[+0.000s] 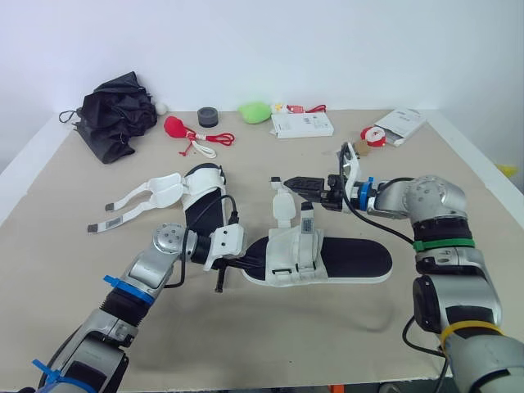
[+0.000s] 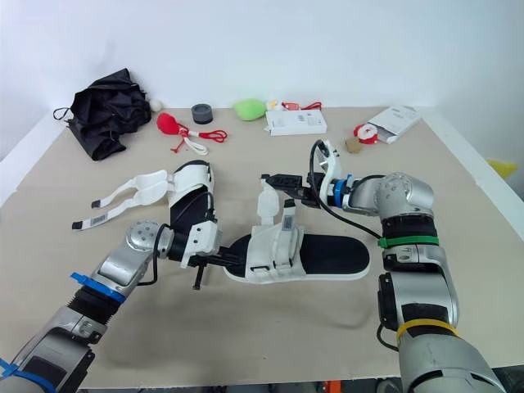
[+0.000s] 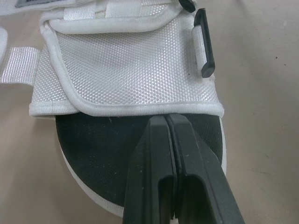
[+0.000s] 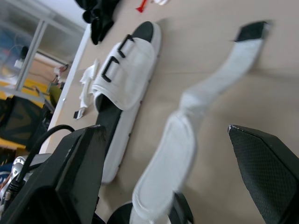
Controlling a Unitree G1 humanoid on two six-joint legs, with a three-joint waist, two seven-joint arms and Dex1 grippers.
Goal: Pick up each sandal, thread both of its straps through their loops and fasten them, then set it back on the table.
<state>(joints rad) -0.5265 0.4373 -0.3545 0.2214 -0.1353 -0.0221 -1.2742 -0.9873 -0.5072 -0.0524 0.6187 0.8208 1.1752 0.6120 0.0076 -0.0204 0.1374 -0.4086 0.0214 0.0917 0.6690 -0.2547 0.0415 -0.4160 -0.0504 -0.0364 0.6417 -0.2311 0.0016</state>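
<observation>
The left gripper (image 3: 167,119), jaws pressed together, seemingly steadies the black-soled, white-woven sandal (image 1: 352,258) while the right gripper (image 1: 286,183), jaws spread, straddles its loose white strap (image 1: 283,206).

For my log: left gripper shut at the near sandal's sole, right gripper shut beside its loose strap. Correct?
No. The right gripper is open around the loose strap, as the right wrist view shows. The left gripper is indeed shut.

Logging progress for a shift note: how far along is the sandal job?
Done: one strap of the near sandal threaded and folded back. In hand: near sandal, shut left gripper at its sole, open right gripper straddling one loose strap. Left: thread and fasten its loose strap, then the far sandal's splayed straps.
</observation>
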